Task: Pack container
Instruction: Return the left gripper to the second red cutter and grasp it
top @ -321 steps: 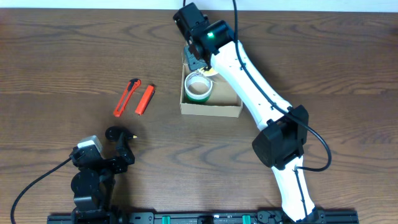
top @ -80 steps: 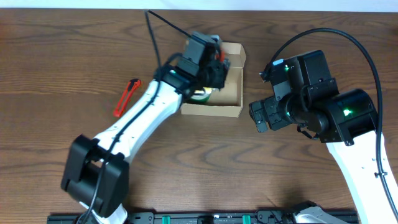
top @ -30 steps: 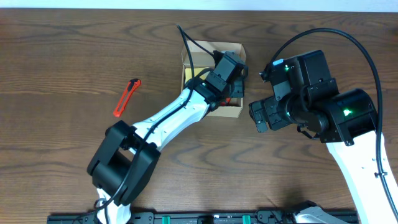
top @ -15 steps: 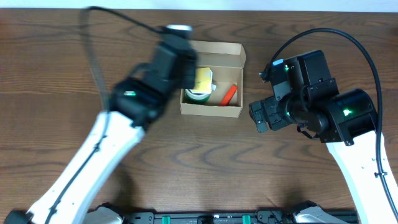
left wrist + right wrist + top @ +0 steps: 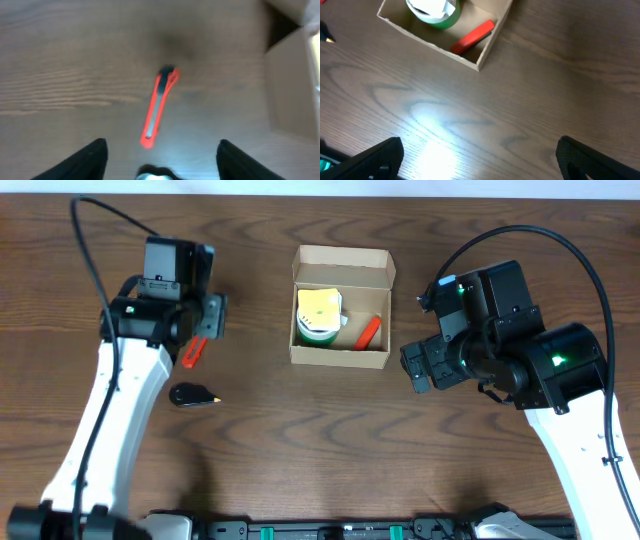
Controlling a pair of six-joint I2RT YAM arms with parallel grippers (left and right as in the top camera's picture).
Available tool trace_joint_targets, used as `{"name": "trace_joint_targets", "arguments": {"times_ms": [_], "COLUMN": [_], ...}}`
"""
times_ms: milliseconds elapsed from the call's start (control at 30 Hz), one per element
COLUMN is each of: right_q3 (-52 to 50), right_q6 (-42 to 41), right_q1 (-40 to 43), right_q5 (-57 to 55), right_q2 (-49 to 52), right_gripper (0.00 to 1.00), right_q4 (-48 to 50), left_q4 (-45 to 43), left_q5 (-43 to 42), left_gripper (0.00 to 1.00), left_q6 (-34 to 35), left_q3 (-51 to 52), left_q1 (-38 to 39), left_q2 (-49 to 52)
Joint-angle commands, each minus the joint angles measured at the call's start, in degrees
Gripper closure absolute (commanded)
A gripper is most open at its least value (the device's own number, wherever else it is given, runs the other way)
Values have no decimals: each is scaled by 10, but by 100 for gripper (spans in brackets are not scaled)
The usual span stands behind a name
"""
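The container [image 5: 341, 358] is a small brown cardboard box, open, with its flap lid folded back at the far side. Inside lie a green tape roll with a yellow note on it [image 5: 318, 318] and a red marker-like item [image 5: 368, 332]. My left gripper [image 5: 200, 330] is open and empty, hovering over a red box cutter [image 5: 192, 354] left of the box. In the left wrist view the cutter [image 5: 160, 107] lies ahead of the open fingers [image 5: 162, 162]. My right gripper [image 5: 415, 370] is open and empty to the right of the box, which also shows in the right wrist view [image 5: 485, 52].
A small black object [image 5: 193, 395] lies on the wooden table in front of the box cutter. The box's side wall shows at the right edge of the left wrist view [image 5: 295, 85]. The right wrist fingers [image 5: 480, 165] hang over bare wood.
My left arm has pulled back from the box and swung left over the box cutter, leaving the red item in the box. The right arm pulled back from the box earlier.
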State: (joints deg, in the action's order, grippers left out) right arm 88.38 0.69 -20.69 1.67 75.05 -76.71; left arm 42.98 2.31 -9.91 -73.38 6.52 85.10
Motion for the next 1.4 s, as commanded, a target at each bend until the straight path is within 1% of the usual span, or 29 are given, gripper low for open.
{"name": "trace_joint_targets", "arguments": {"times_ms": [0,100,267,567,800,967,1133,1367], "right_q3": [0,0,0,0,0,0,0,0], "right_q6": [2,2,2,2,2,2,2,2], "right_q1": [1,1,1,1,1,1,1,1], "right_q5": [-2,-2,-2,-2,-2,-2,-2,-2], "right_q2": [0,0,0,0,0,0,0,0], "right_gripper": [1,1,1,1,1,1,1,1], "right_q4": [-1,-1,-1,-1,-1,-1,-1,-1], "left_q4": [-13,-32,-63,-103,-138,-146,-148,-154], "left_q5": [-53,-58,-70,-68,-69,-99,-98,-98], "left_gripper": [25,23,24,25,24,24,30,47], "left_q6": [-84,-96,-109,-109,-109,-109,-106,-107], "left_q3": [25,31,31,31,31,31,31,31], "left_q1": [-28,-40,-46,-48,-64,-73,-73,-73], "left_q2": [36,74,141,230,254,269,282,292]}}
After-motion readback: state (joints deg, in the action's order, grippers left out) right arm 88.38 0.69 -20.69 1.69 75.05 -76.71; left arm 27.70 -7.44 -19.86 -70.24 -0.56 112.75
